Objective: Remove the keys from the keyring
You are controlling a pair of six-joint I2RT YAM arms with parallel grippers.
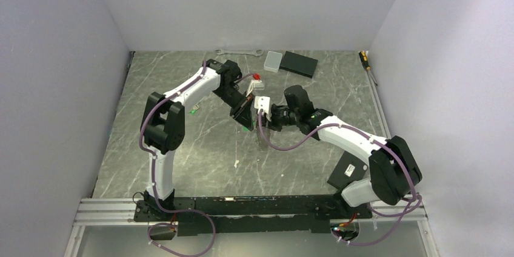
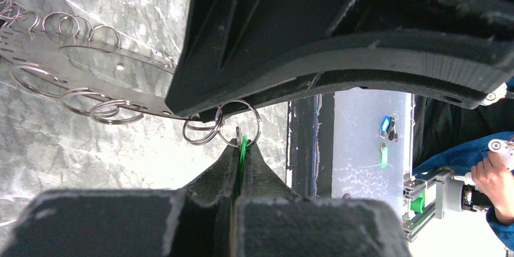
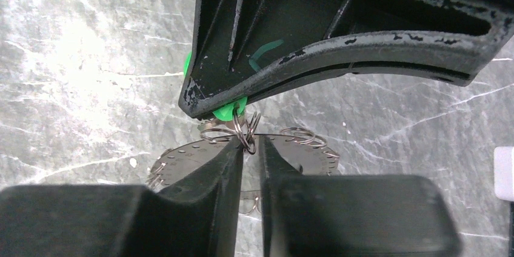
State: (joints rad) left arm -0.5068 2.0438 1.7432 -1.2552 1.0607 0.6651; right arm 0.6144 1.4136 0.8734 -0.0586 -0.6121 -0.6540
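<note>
Removal barely begun: left fingers [image 2: 212, 178] clamped on a green key [image 2: 243, 146], right fingers [image 3: 212, 172] nearly closed around the keyring [image 3: 245, 131], grip unclear, key not yet freed.

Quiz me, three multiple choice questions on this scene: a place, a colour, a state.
1. Where is the silver wrench? A far edge of the table; B between the arm bases; C on the floor.
2. What colour is the key in the left fingers? A red; B green; C blue.
3. The left fingers are: A wide open; B out of view; C shut on the key.
Answers: 1 A, it lies by the back wall; 2 B, green shows between them; 3 C, they pinch it.
</note>
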